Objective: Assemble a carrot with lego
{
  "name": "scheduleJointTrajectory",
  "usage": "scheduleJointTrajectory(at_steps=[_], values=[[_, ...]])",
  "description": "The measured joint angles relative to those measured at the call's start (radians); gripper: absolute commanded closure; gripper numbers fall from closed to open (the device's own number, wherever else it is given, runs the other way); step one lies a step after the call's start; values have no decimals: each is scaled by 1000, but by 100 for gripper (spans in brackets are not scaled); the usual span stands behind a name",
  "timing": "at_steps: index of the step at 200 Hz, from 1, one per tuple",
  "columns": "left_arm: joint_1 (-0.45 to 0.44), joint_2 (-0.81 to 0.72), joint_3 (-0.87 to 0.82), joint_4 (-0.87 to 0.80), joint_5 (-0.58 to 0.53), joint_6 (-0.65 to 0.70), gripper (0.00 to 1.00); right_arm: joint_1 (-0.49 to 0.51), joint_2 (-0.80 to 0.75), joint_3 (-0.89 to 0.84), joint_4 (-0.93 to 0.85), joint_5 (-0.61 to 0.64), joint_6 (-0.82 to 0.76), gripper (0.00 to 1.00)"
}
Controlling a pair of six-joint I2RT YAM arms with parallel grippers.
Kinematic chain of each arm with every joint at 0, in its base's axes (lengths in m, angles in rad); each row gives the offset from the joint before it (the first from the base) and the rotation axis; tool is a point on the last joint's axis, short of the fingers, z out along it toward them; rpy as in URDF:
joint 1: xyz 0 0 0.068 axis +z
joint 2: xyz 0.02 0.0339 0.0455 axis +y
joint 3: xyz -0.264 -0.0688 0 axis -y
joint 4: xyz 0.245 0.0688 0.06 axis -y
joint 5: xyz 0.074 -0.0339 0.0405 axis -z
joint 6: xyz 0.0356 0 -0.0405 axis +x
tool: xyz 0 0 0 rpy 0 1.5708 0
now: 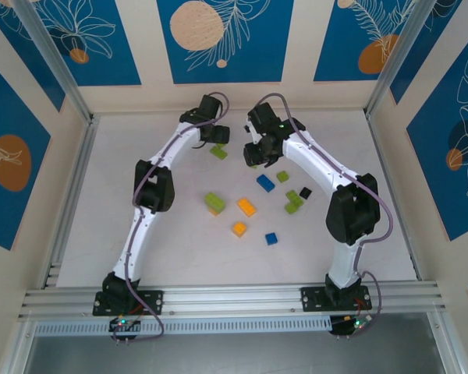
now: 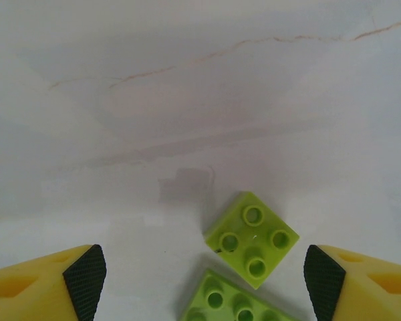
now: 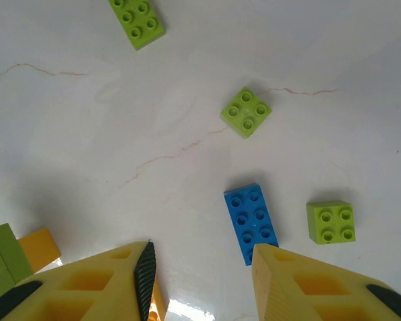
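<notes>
**White Marbled Table Boxed In by Blue Painted Panels**

The white marble-look tabletop (image 1: 179, 249) is crossed by thin brownish veins (image 2: 254, 41) and lies under soft, even light. Blue wall panels (image 1: 218, 39) painted with white leaf outlines and peach and orange discs (image 1: 196, 25) stand on three sides, with plain cream strips (image 1: 148, 47) between them. Silver aluminium posts (image 1: 57, 62) rise at the back corners. A ribbed silver aluminium rail (image 1: 234, 296) runs along the near edge, with a dull grey surface (image 1: 234, 354) below it.

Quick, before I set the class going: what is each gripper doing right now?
Left gripper: open, holding nothing, poised over a lime green brick on the table.
Right gripper: open, holding nothing.
</notes>
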State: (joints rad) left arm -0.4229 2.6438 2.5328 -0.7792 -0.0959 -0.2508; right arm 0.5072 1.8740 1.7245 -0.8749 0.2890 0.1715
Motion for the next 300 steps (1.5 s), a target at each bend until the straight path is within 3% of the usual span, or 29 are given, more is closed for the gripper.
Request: scheduleJointTrajectory(at_steps=[50, 161, 216, 260, 300], values=[[-20, 38, 0, -6, 1, 15, 21, -11, -1, -26, 6, 0, 0, 56], [-40, 77, 33, 0, -2, 71, 37, -18, -29, -50, 20, 0, 0, 56], [-43, 82, 42, 1, -2, 90, 50, -23, -40, -55, 21, 0, 0, 56], [-50, 82, 41, -8, -2, 106, 53, -23, -40, -64, 23, 1, 0, 56], [-58, -26, -164, 61, 2, 111, 53, -23, -42, -81, 27, 0, 0, 56]])
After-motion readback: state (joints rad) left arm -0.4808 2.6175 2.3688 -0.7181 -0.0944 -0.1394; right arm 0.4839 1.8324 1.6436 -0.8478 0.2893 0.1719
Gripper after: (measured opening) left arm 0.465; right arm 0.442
